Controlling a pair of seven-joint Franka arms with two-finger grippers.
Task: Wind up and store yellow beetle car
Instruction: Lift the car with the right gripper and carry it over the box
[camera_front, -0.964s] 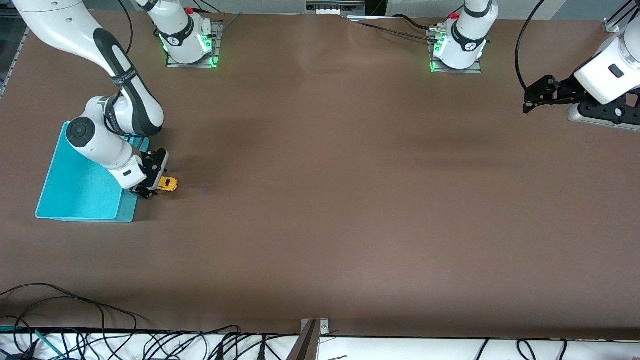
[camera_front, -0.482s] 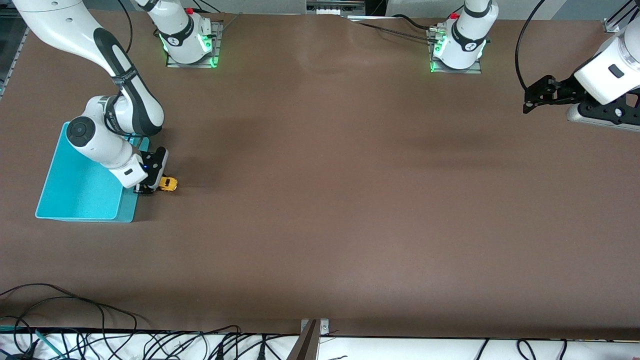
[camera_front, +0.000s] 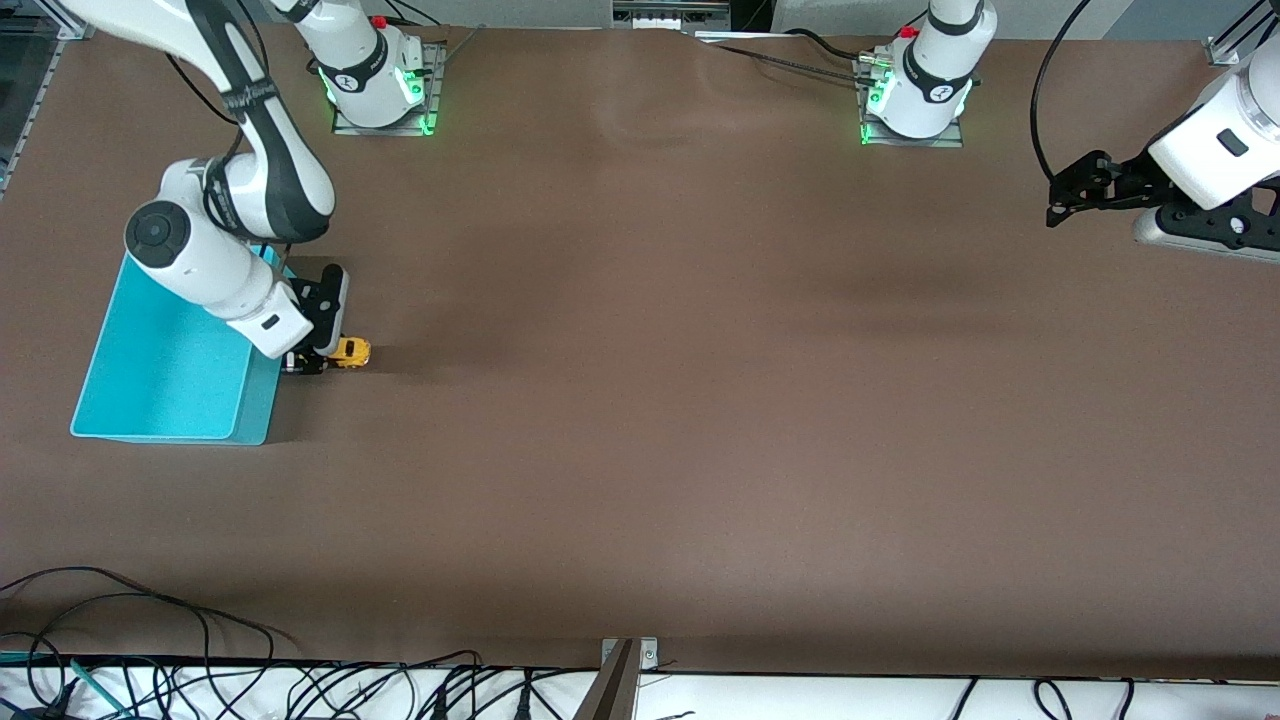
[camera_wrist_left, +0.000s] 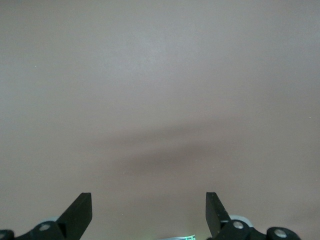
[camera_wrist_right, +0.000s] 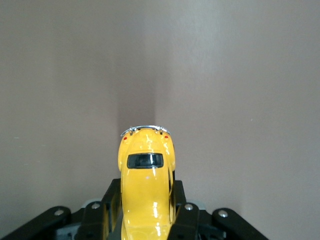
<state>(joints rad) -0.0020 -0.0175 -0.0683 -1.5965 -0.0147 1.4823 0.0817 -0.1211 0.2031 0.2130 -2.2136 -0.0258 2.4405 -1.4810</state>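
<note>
Right gripper (camera_front: 318, 357) now clamps yellow beetle car (camera_front: 350, 352) — lifted slightly.

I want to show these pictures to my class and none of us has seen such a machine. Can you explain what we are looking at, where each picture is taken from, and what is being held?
These are two robot arms bolted to a brown table. One picture looks down from a high camera facing them; the other two come from cameras on each arm's wrist. The right gripper is shut on a yellow toy car beside a turquoise bin. The left gripper waits open over its own end of the table, holding nothing; its wrist camera shows only bare table.
</note>
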